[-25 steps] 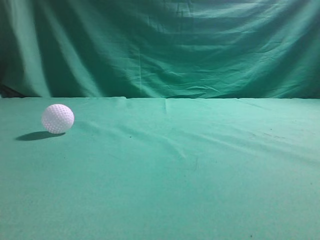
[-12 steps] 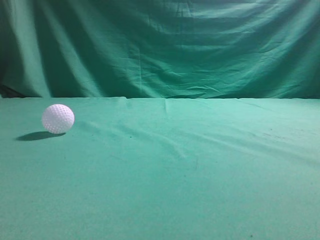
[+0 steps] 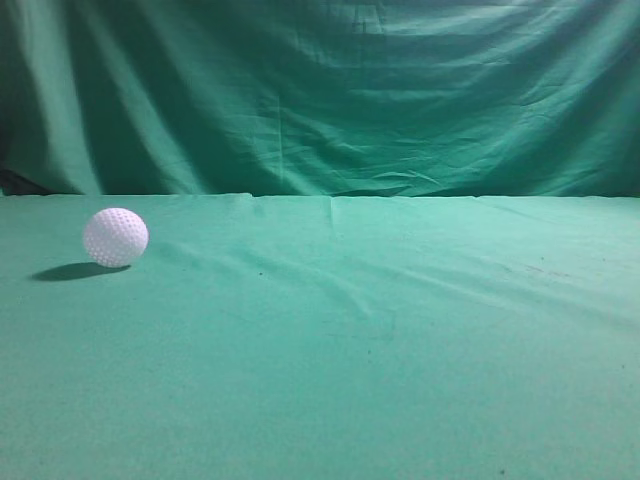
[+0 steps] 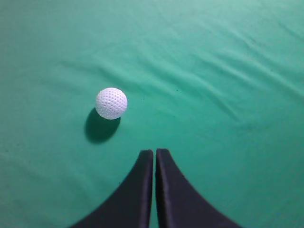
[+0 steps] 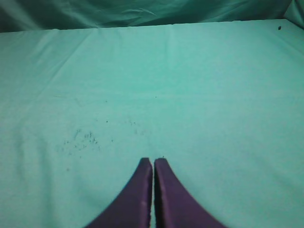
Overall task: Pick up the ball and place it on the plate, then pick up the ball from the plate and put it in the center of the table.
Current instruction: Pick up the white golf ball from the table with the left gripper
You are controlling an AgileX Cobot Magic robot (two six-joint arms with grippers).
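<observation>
A white dimpled ball [image 3: 115,237] rests on the green tablecloth at the left of the exterior view. It also shows in the left wrist view [image 4: 111,102], above and left of my left gripper [image 4: 155,152], which is shut and empty, well apart from the ball. My right gripper [image 5: 153,161] is shut and empty above bare cloth. Neither gripper shows in the exterior view. No plate is in view.
The green tablecloth [image 3: 400,330] has shallow wrinkles across the middle. A green curtain [image 3: 330,90] hangs behind the table's far edge. Small dark specks [image 5: 80,140] lie on the cloth in the right wrist view.
</observation>
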